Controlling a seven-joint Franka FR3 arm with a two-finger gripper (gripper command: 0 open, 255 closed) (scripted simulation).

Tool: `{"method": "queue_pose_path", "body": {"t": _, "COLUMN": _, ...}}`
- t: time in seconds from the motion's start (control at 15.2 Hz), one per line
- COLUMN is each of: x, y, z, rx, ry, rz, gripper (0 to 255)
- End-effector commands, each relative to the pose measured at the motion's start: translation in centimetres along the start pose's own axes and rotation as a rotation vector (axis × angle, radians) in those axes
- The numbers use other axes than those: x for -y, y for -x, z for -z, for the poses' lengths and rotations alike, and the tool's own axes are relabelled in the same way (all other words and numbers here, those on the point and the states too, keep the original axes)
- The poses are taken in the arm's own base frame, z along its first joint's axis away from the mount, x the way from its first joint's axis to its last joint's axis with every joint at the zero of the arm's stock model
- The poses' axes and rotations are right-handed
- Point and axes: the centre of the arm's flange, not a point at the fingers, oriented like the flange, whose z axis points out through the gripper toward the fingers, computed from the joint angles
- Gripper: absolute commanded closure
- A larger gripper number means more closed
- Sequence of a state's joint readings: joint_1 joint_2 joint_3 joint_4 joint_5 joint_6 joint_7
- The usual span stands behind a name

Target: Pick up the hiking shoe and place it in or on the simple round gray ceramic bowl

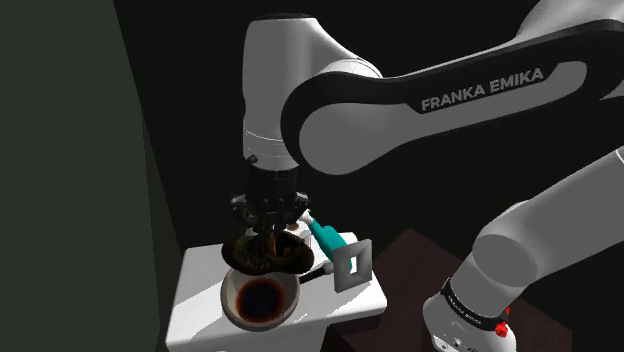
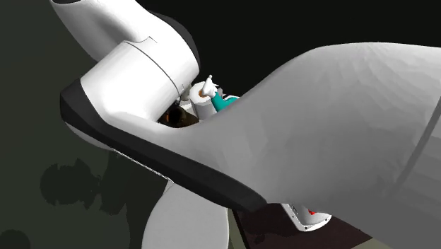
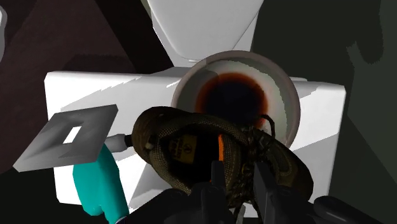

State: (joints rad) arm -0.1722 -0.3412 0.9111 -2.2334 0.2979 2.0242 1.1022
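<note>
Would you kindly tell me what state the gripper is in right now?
Gripper: closed, holding the hiking shoe near the bowl.

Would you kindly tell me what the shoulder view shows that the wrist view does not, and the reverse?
The shoulder view adds the arm's white link lettered FRANKA EMIKA and the arm's base. The wrist view adds the inside of the hiking shoe, with an orange strip, and the fingers of the pincer clasping its wall. Both share the shoe at the rim of the dark-centred bowl, the white table, the teal-handled tool and the grey square plate with a hole.
</note>
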Motion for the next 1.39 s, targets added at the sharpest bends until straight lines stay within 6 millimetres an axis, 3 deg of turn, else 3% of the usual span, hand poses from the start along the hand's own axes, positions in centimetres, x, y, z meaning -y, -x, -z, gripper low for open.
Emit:
{"method": "queue_pose_path", "body": {"t": 0.0, "x": -0.1, "y": 0.0, "z": -1.1, "rx": -0.001, "ry": -0.001, "rz": 0.0, "gripper": 255}}
{"method": "queue_pose_path", "body": {"t": 0.46, "x": -0.1, "y": 0.1, "z": -4.8, "rx": -0.001, "ry": -0.001, "rz": 0.0, "gripper": 255}}
{"method": "queue_pose_path", "body": {"t": 0.79, "x": -0.1, "y": 0.1, "z": -4.8, "rx": -0.001, "ry": -0.001, "rz": 0.0, "gripper": 255}}
{"method": "queue_pose_path", "body": {"t": 0.86, "x": 0.3, "y": -0.2, "z": -3.6, "rx": -0.02, "ry": -0.028, "rz": -0.002, "gripper": 255}}
{"method": "queue_pose_path", "body": {"t": 0.92, "x": 0.3, "y": -0.2, "z": -3.6, "rx": -0.02, "ry": -0.028, "rz": -0.002, "gripper": 0}}
{"method": "queue_pose_path", "body": {"t": 1.06, "x": 2.0, "y": 4.9, "z": -4.0, "rx": -0.192, "ry": -0.015, "rz": -0.291, "gripper": 0}}
{"method": "queue_pose_path", "body": {"t": 1.19, "x": 5.0, "y": 9.1, "z": -5.3, "rx": -0.364, "ry": -0.002, "rz": -0.579, "gripper": 0}}
{"method": "queue_pose_path", "body": {"t": 1.32, "x": 5.4, "y": 9.4, "z": -6.0, "rx": -0.388, "ry": 0.0, "rz": -0.619, "gripper": 0}}
